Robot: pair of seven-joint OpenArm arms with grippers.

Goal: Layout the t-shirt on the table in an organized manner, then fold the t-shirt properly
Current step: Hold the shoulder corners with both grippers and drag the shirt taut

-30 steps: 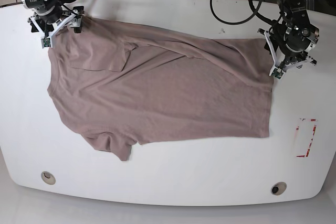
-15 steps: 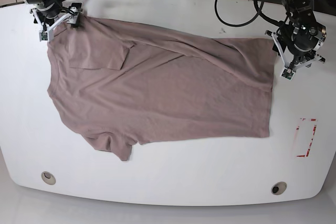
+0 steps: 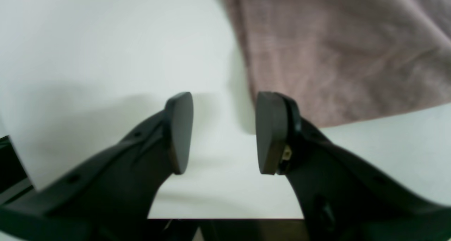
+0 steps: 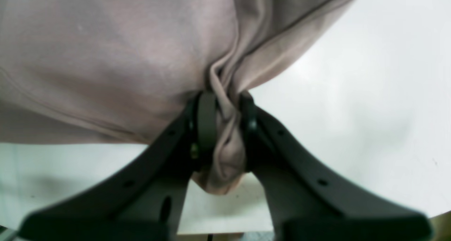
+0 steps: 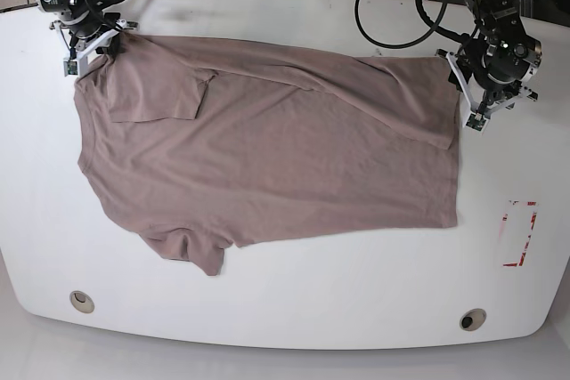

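Note:
The mauve-brown t-shirt (image 5: 267,149) lies spread across the white table (image 5: 312,300), with one sleeve folded over near its far left and a bunched sleeve at the near left. My right gripper (image 5: 93,46) sits at the shirt's far-left corner. In the right wrist view this gripper (image 4: 223,121) is shut on a gathered fold of the t-shirt (image 4: 123,57). My left gripper (image 5: 490,104) hovers at the shirt's far-right corner. In the left wrist view it (image 3: 222,131) stands open over bare table (image 3: 88,40), with the t-shirt (image 3: 334,57) edge just beyond its right finger.
A red-white tape rectangle (image 5: 519,233) marks the table's right side. Two round grommet holes (image 5: 82,301) (image 5: 473,319) sit near the front edge. Black cables (image 5: 392,6) loop behind the far edge.
My right gripper has shut on the shirt's far-left corner and pulled it outward, flattening the top edge. The left gripper stayed open and shifted slightly beside the far-right corner.

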